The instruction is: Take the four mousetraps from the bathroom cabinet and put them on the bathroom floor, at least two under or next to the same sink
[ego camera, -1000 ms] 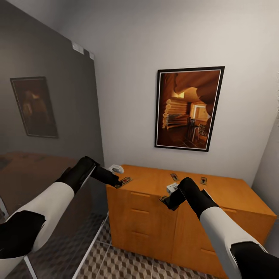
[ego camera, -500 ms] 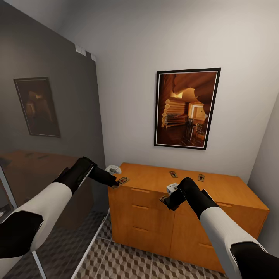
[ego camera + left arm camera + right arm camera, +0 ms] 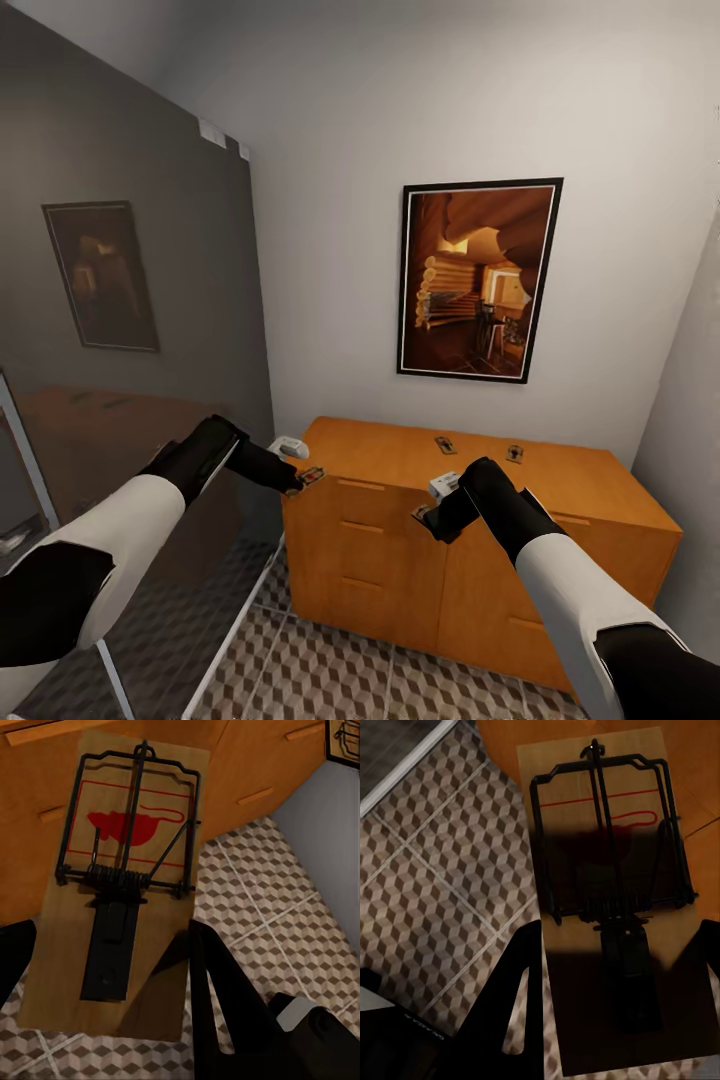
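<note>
My left gripper [image 3: 298,481] is shut on a mousetrap [image 3: 311,477], held in the air just off the front left corner of the orange-brown cabinet [image 3: 400,560]. In the left wrist view this tan mousetrap [image 3: 127,877] lies flat between the black fingers [image 3: 217,997]. My right gripper [image 3: 428,516] is shut on a second mousetrap [image 3: 607,892], held in front of the cabinet's drawers. Two more mousetraps [image 3: 444,445] [image 3: 514,453] lie on the cabinet top near the wall. The cube-patterned bathroom floor [image 3: 330,670] lies below. The sink is out of view.
A tall glass panel [image 3: 130,330] with a metal frame stands close on the left and reflects the cabinet. A framed picture [image 3: 478,280] hangs above the cabinet. A grey wall [image 3: 690,480] closes in at the right.
The whole view has pulled back and the cabinet looks smaller and farther. Both grippers keep their mousetraps; the left one now hangs clear of the cabinet's corner.
</note>
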